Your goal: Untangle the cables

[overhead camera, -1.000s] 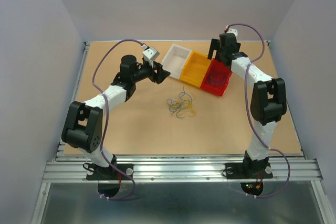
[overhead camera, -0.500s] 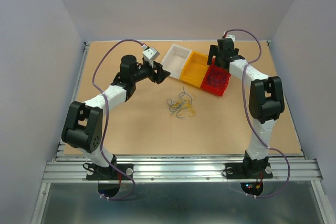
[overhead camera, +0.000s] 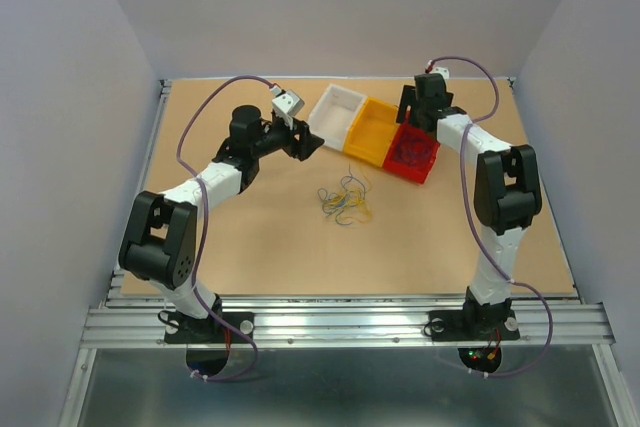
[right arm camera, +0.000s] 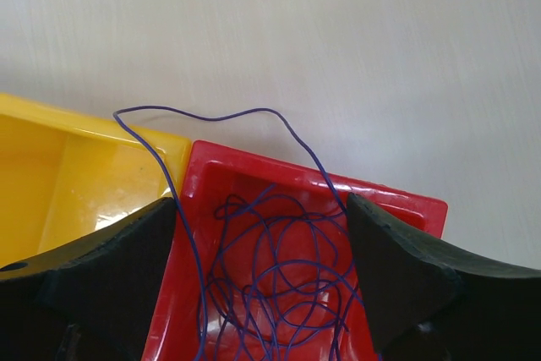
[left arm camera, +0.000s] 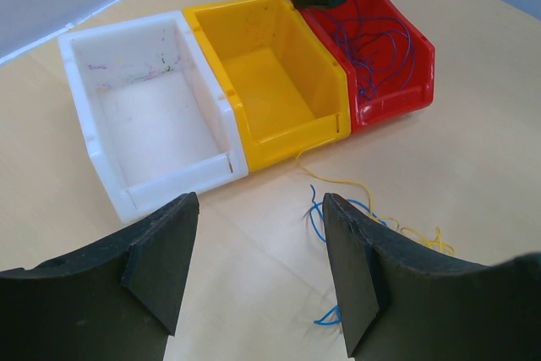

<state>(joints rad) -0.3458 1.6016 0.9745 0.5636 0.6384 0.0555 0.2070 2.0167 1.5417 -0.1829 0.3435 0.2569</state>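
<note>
A small tangle of thin yellow, blue and pale cables point(overhead camera: 346, 200) lies on the table in front of the bins; part of it shows in the left wrist view point(left arm camera: 355, 209). Several dark purple cables point(right arm camera: 279, 285) lie coiled in the red bin point(overhead camera: 412, 150), one loop point(right arm camera: 211, 116) arching over its far rim. My right gripper point(overhead camera: 417, 117) is open over the red bin, its jaws either side of the purple coil. My left gripper point(overhead camera: 310, 141) is open and empty, above the table left of the tangle, facing the bins.
Three bins stand in a row at the back: white point(overhead camera: 336, 111), yellow point(overhead camera: 370, 131) and red. The white and yellow bins point(left arm camera: 270, 82) hold nothing. Grey walls enclose the table on three sides.
My right gripper has come down a little at the back of the red bin. The left arm has barely moved.
</note>
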